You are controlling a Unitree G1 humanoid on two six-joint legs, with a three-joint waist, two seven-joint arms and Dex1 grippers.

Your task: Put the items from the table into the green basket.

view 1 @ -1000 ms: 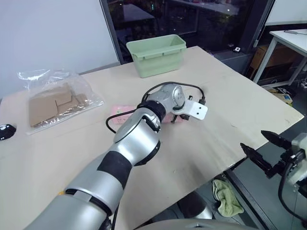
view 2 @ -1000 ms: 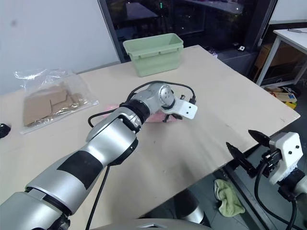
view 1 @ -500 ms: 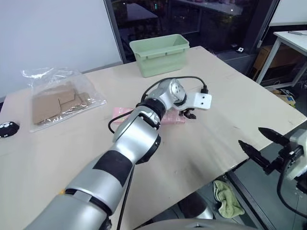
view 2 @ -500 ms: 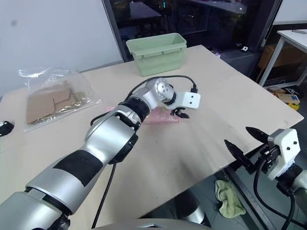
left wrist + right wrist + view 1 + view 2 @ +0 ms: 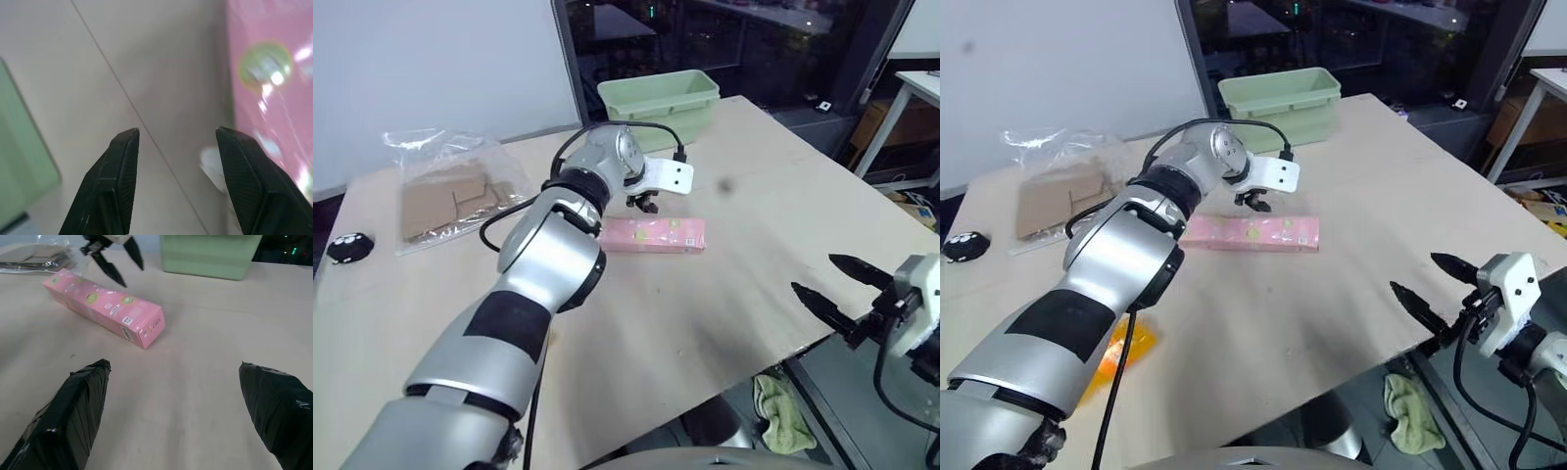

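Here the left gripper (image 5: 644,204) hovers with its fingers spread and empty, the pink box (image 5: 651,235) lying flat on the table (image 5: 754,196) just below them. The right gripper (image 5: 835,286), fingers wide and empty, sits off the table's near edge, well apart from the box.

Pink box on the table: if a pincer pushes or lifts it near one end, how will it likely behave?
The pink box looks like stiff carton, so it should keep its shape. Lying flat on the table, it should slide, not roll. Being long, an end push would probably swivel it, and an end grasp may let it droop.
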